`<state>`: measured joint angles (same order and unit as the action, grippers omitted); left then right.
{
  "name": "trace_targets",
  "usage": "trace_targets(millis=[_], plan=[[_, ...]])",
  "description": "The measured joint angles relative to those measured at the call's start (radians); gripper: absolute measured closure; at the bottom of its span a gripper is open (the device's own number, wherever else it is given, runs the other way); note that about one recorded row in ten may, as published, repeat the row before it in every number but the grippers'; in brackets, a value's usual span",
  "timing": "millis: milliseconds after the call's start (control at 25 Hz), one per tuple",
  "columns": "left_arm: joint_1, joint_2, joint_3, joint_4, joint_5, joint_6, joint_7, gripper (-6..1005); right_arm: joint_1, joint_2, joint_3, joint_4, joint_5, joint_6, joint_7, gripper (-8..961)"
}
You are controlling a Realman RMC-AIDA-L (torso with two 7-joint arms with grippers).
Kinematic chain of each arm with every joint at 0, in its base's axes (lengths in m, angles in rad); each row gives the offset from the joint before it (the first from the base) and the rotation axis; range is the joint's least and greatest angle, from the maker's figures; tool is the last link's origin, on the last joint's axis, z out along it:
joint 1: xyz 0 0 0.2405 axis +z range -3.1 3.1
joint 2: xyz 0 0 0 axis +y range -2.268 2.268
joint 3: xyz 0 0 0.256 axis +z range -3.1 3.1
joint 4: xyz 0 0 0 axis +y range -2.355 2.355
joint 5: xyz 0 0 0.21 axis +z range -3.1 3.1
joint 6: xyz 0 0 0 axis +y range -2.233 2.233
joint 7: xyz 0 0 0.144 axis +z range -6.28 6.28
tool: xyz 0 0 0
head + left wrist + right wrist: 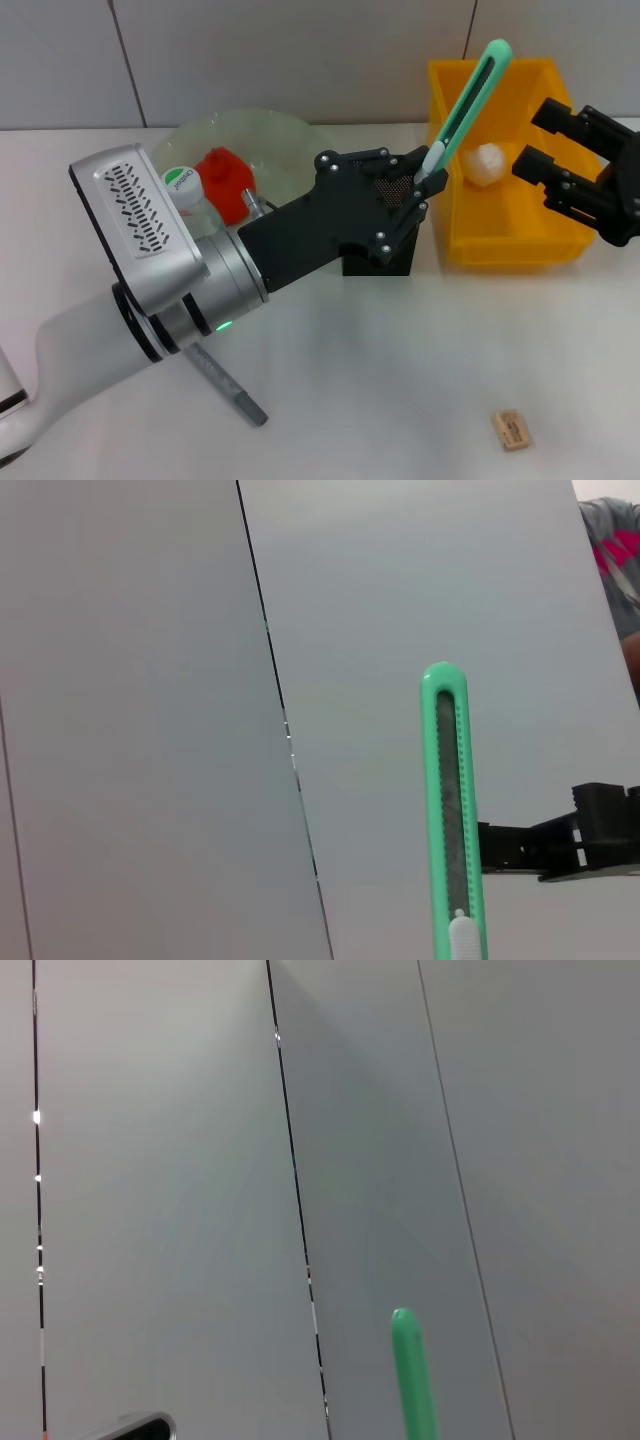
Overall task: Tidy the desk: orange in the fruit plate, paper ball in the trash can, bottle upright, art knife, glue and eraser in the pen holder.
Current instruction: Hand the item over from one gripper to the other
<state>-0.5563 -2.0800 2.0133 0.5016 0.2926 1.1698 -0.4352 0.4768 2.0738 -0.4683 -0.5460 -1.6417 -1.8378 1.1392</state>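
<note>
My left gripper (424,182) is shut on the lower end of the green art knife (470,95), which points up and to the right. It is right above the black pen holder (385,258). The knife also shows in the left wrist view (446,810) and its tip in the right wrist view (410,1375). A white paper ball (487,163) lies in the yellow trash can (500,250). My right gripper (536,138) hangs open over that can. A red-orange fruit (225,180) sits in the glass fruit plate (255,130). The green-capped bottle (183,184) stands beside it, partly hidden by my arm. The tan eraser (511,430) lies at the front right.
A grey stick (232,388), possibly the glue, lies on the white table (400,380) under my left forearm. A grey panelled wall runs behind the table.
</note>
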Motion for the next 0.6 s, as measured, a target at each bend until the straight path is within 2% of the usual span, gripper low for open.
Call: trace_targets(millis=[600], plan=[[-0.007, 0.0, 0.003, 0.005, 0.001, -0.009, -0.062, 766, 0.043, 0.003, -0.015, 0.066, -0.007, 0.048, -0.059, 256]])
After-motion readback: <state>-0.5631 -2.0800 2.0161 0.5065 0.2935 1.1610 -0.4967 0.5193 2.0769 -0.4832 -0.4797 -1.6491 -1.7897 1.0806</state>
